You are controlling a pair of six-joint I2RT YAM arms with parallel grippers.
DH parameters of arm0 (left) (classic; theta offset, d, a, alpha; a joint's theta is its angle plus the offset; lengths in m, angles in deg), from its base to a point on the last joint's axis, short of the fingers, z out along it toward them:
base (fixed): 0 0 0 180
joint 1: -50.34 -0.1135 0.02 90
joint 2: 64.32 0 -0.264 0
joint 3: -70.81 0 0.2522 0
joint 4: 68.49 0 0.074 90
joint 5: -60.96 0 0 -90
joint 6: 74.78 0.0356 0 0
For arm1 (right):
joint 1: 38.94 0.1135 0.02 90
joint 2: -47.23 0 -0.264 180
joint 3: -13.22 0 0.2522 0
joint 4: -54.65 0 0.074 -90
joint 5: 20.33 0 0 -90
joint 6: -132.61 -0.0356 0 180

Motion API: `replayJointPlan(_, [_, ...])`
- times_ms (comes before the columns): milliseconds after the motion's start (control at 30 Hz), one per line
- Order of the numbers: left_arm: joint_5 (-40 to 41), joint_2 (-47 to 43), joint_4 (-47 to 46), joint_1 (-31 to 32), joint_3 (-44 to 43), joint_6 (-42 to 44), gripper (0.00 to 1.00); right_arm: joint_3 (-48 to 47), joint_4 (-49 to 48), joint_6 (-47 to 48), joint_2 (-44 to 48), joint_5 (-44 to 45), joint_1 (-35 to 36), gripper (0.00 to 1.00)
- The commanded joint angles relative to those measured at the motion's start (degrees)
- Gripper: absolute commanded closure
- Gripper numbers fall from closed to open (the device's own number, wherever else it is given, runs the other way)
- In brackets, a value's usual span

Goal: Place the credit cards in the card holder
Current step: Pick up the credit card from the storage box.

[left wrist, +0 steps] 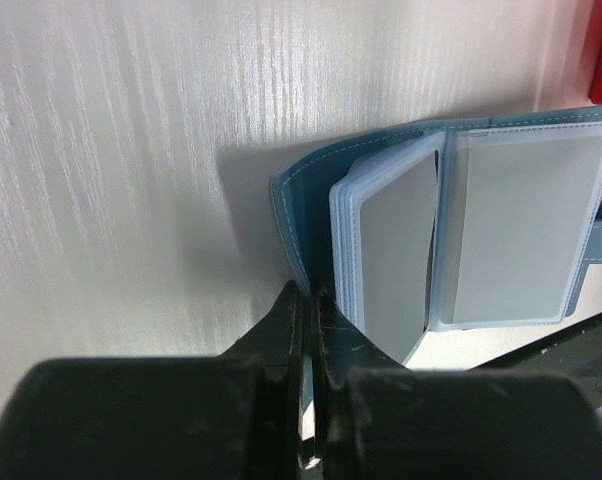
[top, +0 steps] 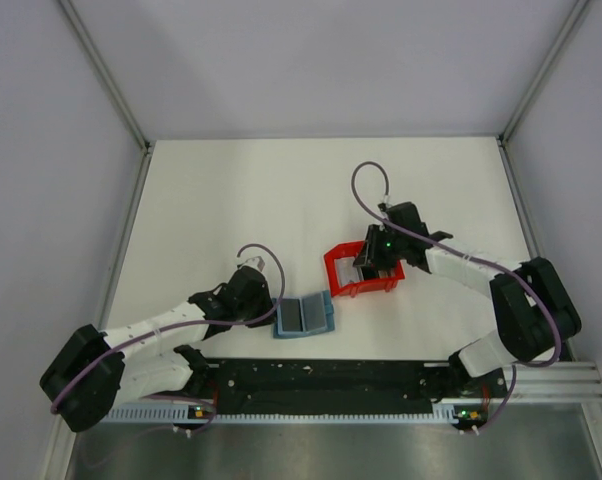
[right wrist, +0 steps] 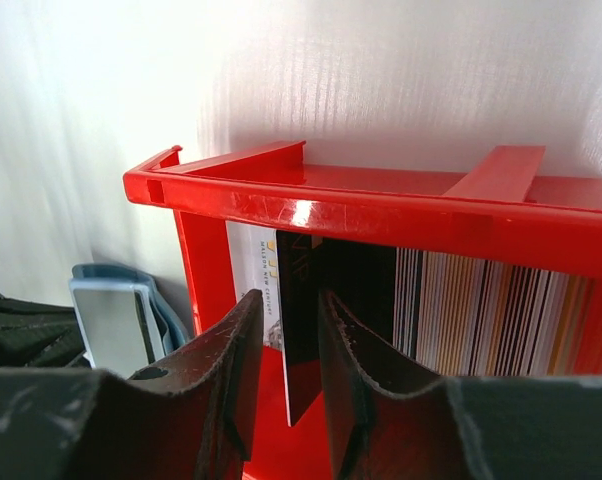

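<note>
L tool (left wrist: 306, 292) tight on card holder (left wrist: 293, 200), R tool (right wrist: 289, 298) astride card (right wrist: 299, 360) in tray (right wrist: 381, 215)

We see our right hand (right wrist: 289, 300) at the red tray (right wrist: 381, 215), fingers apart, a black card (right wrist: 351, 290) showing in the gap. A white card (right wrist: 251, 250) stands behind it and a striped card (right wrist: 481, 300) beside it. Left, the card holder (right wrist: 121, 320) lies open on the bench (right wrist: 381, 70).

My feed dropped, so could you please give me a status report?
Left end effector shut on teal card holder cover. Right end effector open, astride black card in red tray.
</note>
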Motion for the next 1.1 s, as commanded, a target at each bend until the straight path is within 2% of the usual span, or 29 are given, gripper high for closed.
replayJointPlan(0, [-0.1,1.0,0.6,0.2,-0.1,0.9,1.00,-1.7,-2.9,-0.5,-0.7,-1.5,-0.7,0.74])
replayJointPlan(133, [-0.1,1.0,0.5,0.1,-0.2,0.9,1.00,-1.9,-3.4,-0.5,-0.4,-2.6,-0.8,0.85])
replayJointPlan(567, [-0.5,1.7,-0.1,0.1,-0.1,1.0,1.00,-2.2,-3.6,0.0,1.3,-6.8,-0.7,0.86])
replayJointPlan(1067, [-0.5,1.6,-0.1,0.2,-0.1,1.2,1.00,-1.7,-2.3,0.5,2.9,-3.3,-0.7,0.91])
